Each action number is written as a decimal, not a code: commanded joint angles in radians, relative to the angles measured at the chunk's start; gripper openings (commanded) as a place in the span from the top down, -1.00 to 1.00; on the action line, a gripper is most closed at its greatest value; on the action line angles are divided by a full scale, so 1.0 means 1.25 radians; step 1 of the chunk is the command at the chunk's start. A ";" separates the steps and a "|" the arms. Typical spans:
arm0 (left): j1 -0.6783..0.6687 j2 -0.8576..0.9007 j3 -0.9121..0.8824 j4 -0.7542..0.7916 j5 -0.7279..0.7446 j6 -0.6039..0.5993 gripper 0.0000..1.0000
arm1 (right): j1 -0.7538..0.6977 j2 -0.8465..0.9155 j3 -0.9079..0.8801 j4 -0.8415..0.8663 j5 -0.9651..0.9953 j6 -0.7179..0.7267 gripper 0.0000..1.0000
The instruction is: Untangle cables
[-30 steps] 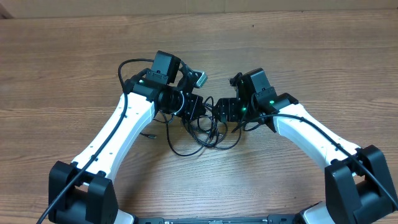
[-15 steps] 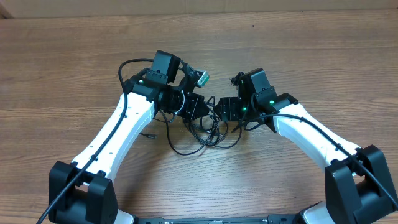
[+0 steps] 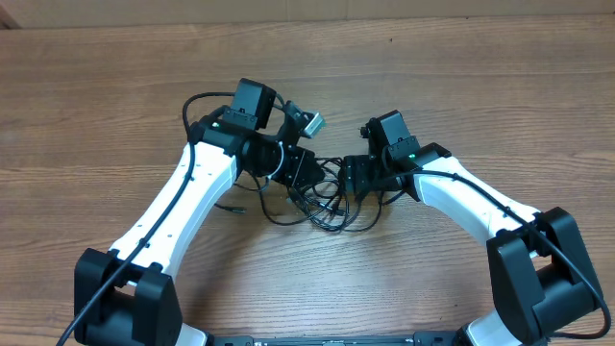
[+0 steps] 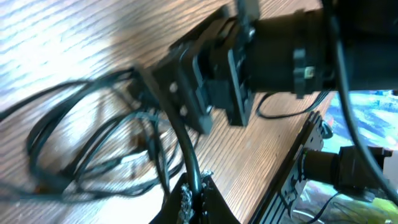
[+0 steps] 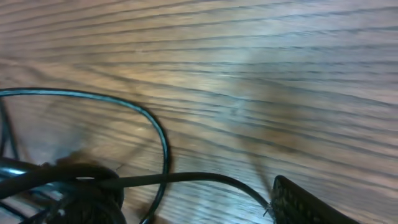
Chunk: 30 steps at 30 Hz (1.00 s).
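The cables (image 3: 327,204) are thin black cords bunched in loose overlapping loops on the wooden table between the two grippers. My left gripper (image 3: 306,178) sits at the bundle's left edge; in the left wrist view its jaws (image 4: 194,200) are shut on one black strand, and more cables (image 4: 81,143) loop beyond it. My right gripper (image 3: 354,179) hangs over the bundle's right edge. In the right wrist view it (image 5: 186,208) stands open. One of its fingers (image 5: 305,202) shows at the lower right, with a strand (image 5: 186,179) running across to its tip. A cable loop (image 5: 155,130) lies ahead.
A small loose plug (image 3: 229,208) lies on the table (image 3: 115,86) beside the left arm. Both white arms reach in from black bases (image 3: 125,298) at the front corners, with thick black wires along them. The right arm's black wrist housing (image 4: 211,74) fills the upper right of the left wrist view.
The right arm has moved lower, bringing its gripper over the bundle's right side. The cable loops have shifted slightly. The left gripper has stayed shut in place.
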 commanded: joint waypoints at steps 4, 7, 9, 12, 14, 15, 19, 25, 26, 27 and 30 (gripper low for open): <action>0.058 -0.122 0.087 -0.067 -0.082 0.022 0.92 | -0.023 0.021 -0.008 -0.023 0.161 0.026 -0.57; 0.081 -0.193 0.139 -0.096 -0.140 0.011 0.92 | -0.032 0.021 -0.008 -0.022 0.161 0.026 -0.57; 0.092 -0.231 0.166 -0.103 -0.182 -0.011 0.92 | -0.037 0.021 -0.008 -0.023 0.161 0.026 -0.57; 0.100 -0.293 0.198 -0.105 -0.258 -0.049 0.91 | -0.040 0.021 -0.008 -0.023 0.160 0.026 -0.57; 0.099 -0.332 0.207 -0.103 -0.311 -0.082 0.92 | -0.040 0.021 -0.008 -0.023 0.160 0.026 -0.57; 0.099 -0.346 0.208 -0.103 -0.324 -0.099 0.92 | -0.040 0.021 -0.008 -0.023 0.157 0.026 -0.59; 0.098 -0.366 0.207 -0.121 -0.330 -0.136 0.89 | -0.040 0.021 -0.008 -0.016 0.088 0.022 -0.80; 0.095 -0.306 0.168 -0.169 -0.315 -0.156 0.37 | -0.050 0.021 -0.007 -0.014 0.043 0.040 -0.86; 0.093 -0.290 0.161 -0.174 -0.309 -0.156 0.27 | -0.056 0.021 -0.007 -0.014 0.039 0.044 -0.87; 0.088 -0.270 0.154 -0.179 -0.302 -0.156 0.18 | -0.061 0.021 -0.007 -0.014 0.033 0.044 -0.87; 0.063 -0.208 0.136 -0.179 -0.296 -0.156 0.05 | -0.089 0.021 -0.007 -0.017 0.016 0.044 -0.87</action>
